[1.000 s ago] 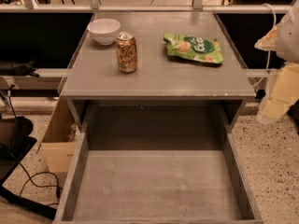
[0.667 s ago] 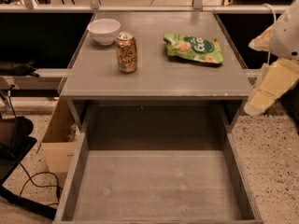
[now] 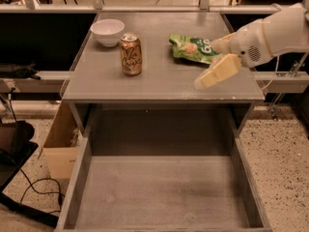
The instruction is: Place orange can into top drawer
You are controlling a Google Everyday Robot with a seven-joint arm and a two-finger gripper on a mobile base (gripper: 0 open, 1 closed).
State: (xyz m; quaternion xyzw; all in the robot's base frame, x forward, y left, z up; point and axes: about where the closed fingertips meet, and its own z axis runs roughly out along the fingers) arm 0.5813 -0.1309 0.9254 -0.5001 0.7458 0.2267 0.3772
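Since the earlier frames the gripper (image 3: 205,65) has swung in from the right edge of the frame and now hangs over the right part of the grey table (image 3: 164,83). Its two pale fingers (image 3: 218,71) stand apart with nothing between them. The upper one lies over the right end of the green snack bag (image 3: 189,47), and the lower one slants down and left toward the table's front right. The white arm (image 3: 275,33) runs off to the upper right.

The orange can (image 3: 131,54) stands upright on the table left of centre, well apart from the gripper, where it was before. A white bowl (image 3: 107,32) sits just behind it to the upper left. The top drawer (image 3: 164,197) is pulled out and fills the lower half of the frame, its flat bottom bare. A cardboard box (image 3: 60,144) stands on the floor at the drawer's left.
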